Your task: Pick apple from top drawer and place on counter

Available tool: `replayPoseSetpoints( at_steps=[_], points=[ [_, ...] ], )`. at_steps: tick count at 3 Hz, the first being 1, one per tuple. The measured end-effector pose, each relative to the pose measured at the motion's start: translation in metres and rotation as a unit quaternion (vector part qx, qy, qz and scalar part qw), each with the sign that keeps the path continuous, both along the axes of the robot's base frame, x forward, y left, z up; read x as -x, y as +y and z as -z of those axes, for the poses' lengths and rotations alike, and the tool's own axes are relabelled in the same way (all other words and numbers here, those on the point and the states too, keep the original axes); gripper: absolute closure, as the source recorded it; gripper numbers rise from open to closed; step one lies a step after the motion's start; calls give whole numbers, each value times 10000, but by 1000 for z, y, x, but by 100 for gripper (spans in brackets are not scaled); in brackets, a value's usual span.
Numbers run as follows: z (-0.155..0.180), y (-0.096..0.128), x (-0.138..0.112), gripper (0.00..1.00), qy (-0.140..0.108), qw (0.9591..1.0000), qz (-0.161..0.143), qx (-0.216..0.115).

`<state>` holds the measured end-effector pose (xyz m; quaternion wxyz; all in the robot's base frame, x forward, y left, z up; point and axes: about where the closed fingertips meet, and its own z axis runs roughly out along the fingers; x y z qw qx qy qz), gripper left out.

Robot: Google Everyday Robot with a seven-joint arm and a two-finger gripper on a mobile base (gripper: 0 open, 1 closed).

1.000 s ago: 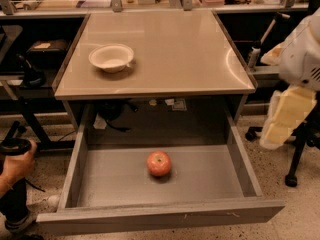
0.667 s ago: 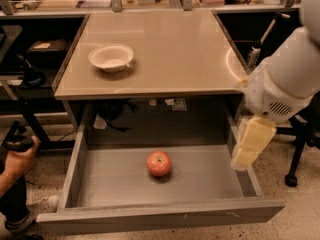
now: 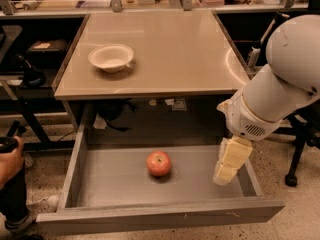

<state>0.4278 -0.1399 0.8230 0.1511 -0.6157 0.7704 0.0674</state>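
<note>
The apple (image 3: 159, 163), small and red-orange, lies on the flat grey bottom of the open top drawer (image 3: 120, 184), near its middle. The beige-tan counter (image 3: 170, 49) is above the drawer. My gripper (image 3: 226, 171), cream-coloured, hangs from the white arm (image 3: 280, 84) over the right end of the drawer, to the right of the apple and apart from it. It holds nothing that I can see.
A white bowl (image 3: 111, 58) stands on the left part of the counter. A person's hand (image 3: 10, 159) with a dark object is at the left edge. A chair base (image 3: 300, 154) stands on the floor at the right. Shelves with clutter run behind the counter.
My arm has swung in from the right and downward. The gripper has moved from outside the drawer's right wall to over the drawer's right end. The apple has not moved.
</note>
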Motion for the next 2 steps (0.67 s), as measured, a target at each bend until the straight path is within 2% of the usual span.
replayPoseSetpoints(
  at_steps=[1, 2],
  points=[
    [13, 5, -5, 0, -28, 9998, 25, -188],
    [46, 25, -30, 0, -95, 9970, 117, -762]
  ],
)
